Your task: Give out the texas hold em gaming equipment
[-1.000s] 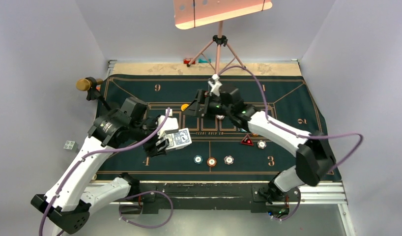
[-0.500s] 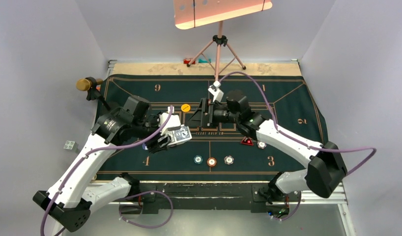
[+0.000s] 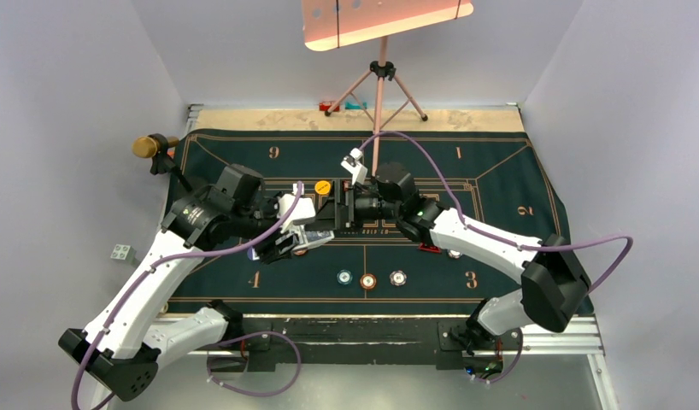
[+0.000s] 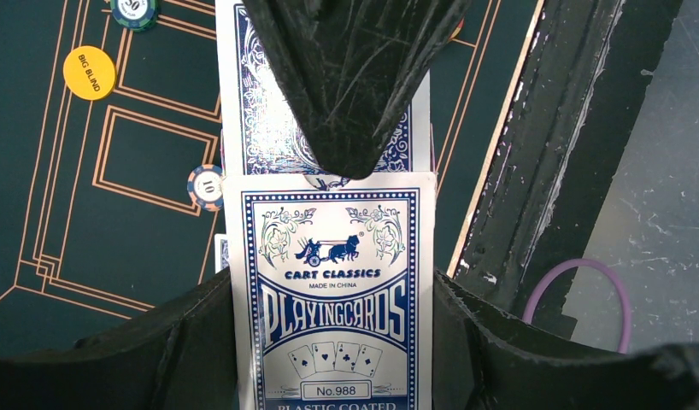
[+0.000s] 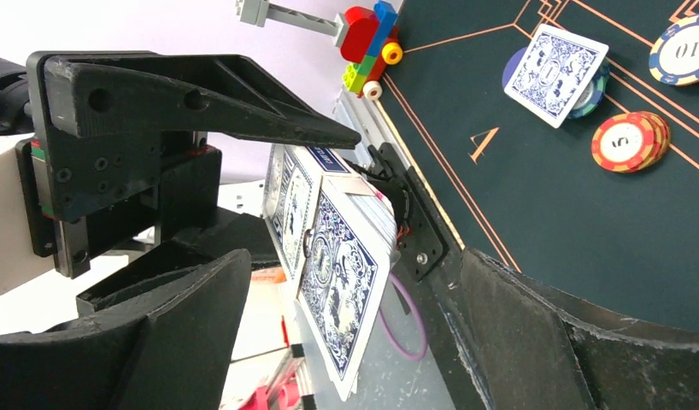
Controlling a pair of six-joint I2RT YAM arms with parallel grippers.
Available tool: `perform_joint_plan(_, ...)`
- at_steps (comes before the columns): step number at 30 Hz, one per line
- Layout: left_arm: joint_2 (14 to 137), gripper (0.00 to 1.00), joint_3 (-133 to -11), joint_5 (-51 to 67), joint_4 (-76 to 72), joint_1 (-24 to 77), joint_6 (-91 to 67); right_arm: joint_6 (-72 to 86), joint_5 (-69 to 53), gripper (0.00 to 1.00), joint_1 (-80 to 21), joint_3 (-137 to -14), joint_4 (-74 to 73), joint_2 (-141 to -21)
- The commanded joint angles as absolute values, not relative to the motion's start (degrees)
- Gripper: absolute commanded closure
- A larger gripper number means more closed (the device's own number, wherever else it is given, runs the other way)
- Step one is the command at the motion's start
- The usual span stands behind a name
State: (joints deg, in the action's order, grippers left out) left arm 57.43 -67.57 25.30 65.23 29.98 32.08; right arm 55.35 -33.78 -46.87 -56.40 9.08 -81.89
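My left gripper [image 3: 305, 239] [image 4: 333, 342] is shut on a blue-and-white playing card box [image 4: 333, 290], and blue-backed cards [image 4: 269, 128] stick out of its far end. My right gripper [image 3: 344, 207] [image 5: 355, 265] is open, its fingers on either side of those protruding cards [image 5: 333, 273]; one of its fingers [image 4: 355, 77] lies over them. On the green mat [image 3: 500, 162] lie a yellow disc [image 3: 323, 186], teal [image 3: 344, 277], orange-brown [image 3: 367, 280] and white [image 3: 398, 278] chips. A red triangular marker [image 3: 429, 248] is half hidden under the right arm. One card [image 5: 555, 62] lies on a blue disc.
A tripod stand [image 3: 380, 73] rises at the back centre, with toy bricks [image 3: 342, 106] near its feet. A gold-capped post [image 3: 145, 147] stands at the mat's left edge. A small grey block [image 3: 120, 251] lies off the mat on the left. A black rail [image 3: 372, 329] runs along the front.
My right gripper has swung left across the mat to the card box. The cards now sit between the right fingers.
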Motion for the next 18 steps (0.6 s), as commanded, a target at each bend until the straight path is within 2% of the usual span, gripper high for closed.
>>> perform_joint_plan(1, 56.71, 1.0, -68.2, 26.53, 62.92, 29.51, 31.04, 57.07, -36.35, 0.03, -47.29, -56.48, 14.03, -82.59)
perform_joint_plan(11, 56.29, 1.0, -68.64, 26.89, 63.2, 29.42, 31.05, 56.37, -37.34, 0.39, -47.08, -56.48, 10.54, -83.08)
perform_joint_plan(15, 56.15, 1.0, -69.03, 26.97, 63.56, 29.43, 31.0, 56.26, -37.44, 0.47, -46.23, -55.57, 10.12, -81.96)
perform_joint_plan(18, 56.08, 1.0, -69.41, 27.24, 63.72, 29.44, 30.72, 56.05, -37.51, 0.49, -45.15, -54.75, 9.79, -80.89)
